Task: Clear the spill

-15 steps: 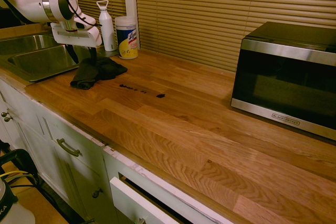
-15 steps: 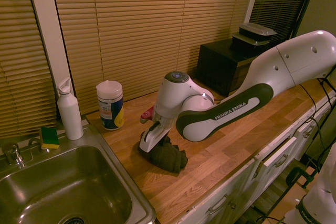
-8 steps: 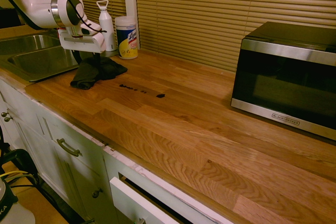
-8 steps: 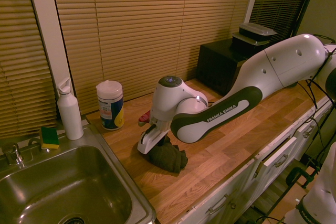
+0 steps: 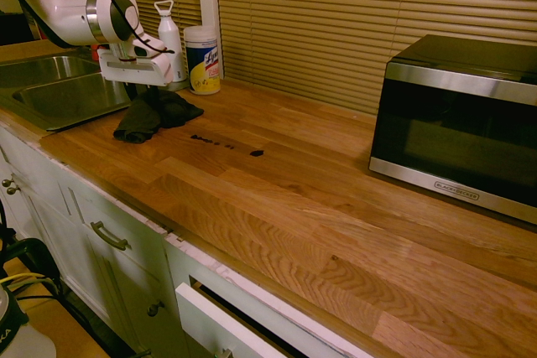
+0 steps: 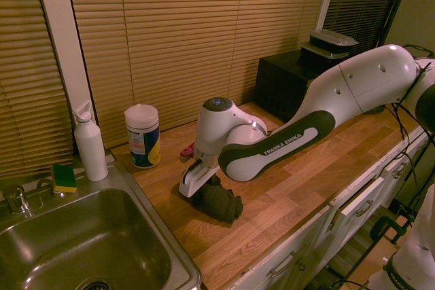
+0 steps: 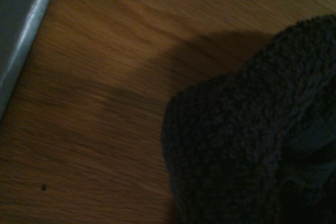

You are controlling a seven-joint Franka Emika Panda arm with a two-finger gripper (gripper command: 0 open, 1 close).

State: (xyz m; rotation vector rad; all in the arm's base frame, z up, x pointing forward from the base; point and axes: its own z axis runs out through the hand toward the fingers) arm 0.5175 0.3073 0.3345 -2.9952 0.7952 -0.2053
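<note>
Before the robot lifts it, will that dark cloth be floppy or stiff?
The dark cloth will probably be floppy, since it lies slumped in soft folds on the counter. It's likely not slippery, because up close its surface looks fuzzy and looped. It probably won't roll, being a crumpled heap rather than a ball.

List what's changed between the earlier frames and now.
Gripper has shifted slightly toward the right and a little down in the first exterior view, at the dark cloth; can't confirm a grip on it. Cloth is in about the same spot. Unchanged: spill, wipes canister, white bottle, microwave.
</note>
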